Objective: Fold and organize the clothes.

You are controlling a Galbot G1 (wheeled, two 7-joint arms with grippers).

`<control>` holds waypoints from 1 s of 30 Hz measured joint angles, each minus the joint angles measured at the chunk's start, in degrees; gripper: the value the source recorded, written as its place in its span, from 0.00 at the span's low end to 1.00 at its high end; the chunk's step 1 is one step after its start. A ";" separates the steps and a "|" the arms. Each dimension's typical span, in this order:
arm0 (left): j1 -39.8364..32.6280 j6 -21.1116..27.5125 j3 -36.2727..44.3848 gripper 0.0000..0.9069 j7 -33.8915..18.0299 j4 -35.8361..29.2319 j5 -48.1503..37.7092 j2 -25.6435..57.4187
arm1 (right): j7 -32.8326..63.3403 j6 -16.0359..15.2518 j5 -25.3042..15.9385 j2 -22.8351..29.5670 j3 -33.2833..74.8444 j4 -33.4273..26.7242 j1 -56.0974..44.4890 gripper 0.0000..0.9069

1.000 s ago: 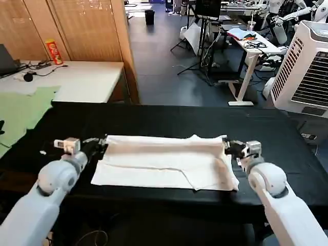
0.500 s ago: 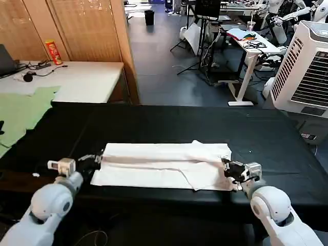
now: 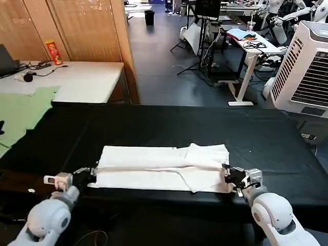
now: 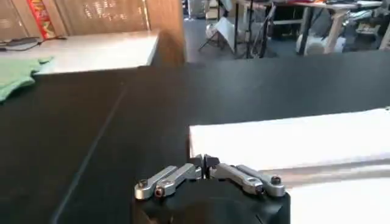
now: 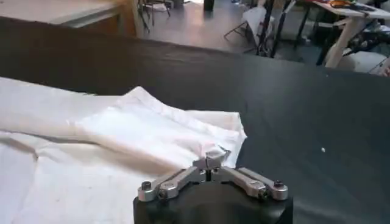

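The white T-shirt (image 3: pixel 161 168) lies as a long folded band along the front edge of the black table (image 3: pixel 169 120), its upper layer doubled over toward that edge. The main risk, as I judge it, is that the cloth is dragged too far forward: the near hem already sits right at the front edge, and any further pull could slide the lower layer off the table or shear the two layers apart so the fold goes crooked. The right end is bunched where a sleeve is tucked in, so letting go there could let the heap spring loose. Uneven pull from the two arms would skew the band.

The left claw (image 3: pixel 92 171) is at the shirt's left end near the table's front left corner. In the left wrist view its fingers (image 4: pixel 206 162) are closed to a tight point at the corner of the upper layer, and it appears to pinch that edge, though the contact is small.

The right claw (image 3: pixel 227 173) is at the shirt's right end near the front edge. In the right wrist view its fingers (image 5: pixel 210 159) are drawn together with a tuft of white fabric caught between them, so it has hold of the shirt.
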 joint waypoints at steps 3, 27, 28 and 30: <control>0.93 0.34 -0.52 0.97 -0.48 -0.96 0.08 -0.08 | 0.29 0.11 1.30 -0.32 1.71 1.48 -1.02 0.97; -17.91 -1.62 5.14 0.97 -0.03 14.76 -11.77 -5.75 | 3.15 8.22 -4.47 13.13 -1.06 -19.28 15.58 0.97; -18.42 -1.70 5.29 0.97 0.18 15.58 -11.79 -5.95 | 3.13 8.23 -4.61 13.46 -1.13 -19.92 15.95 0.97; -19.39 -1.88 5.69 0.97 0.41 17.06 -11.80 -6.33 | 3.07 8.22 -5.05 14.33 -1.46 -21.06 16.84 0.90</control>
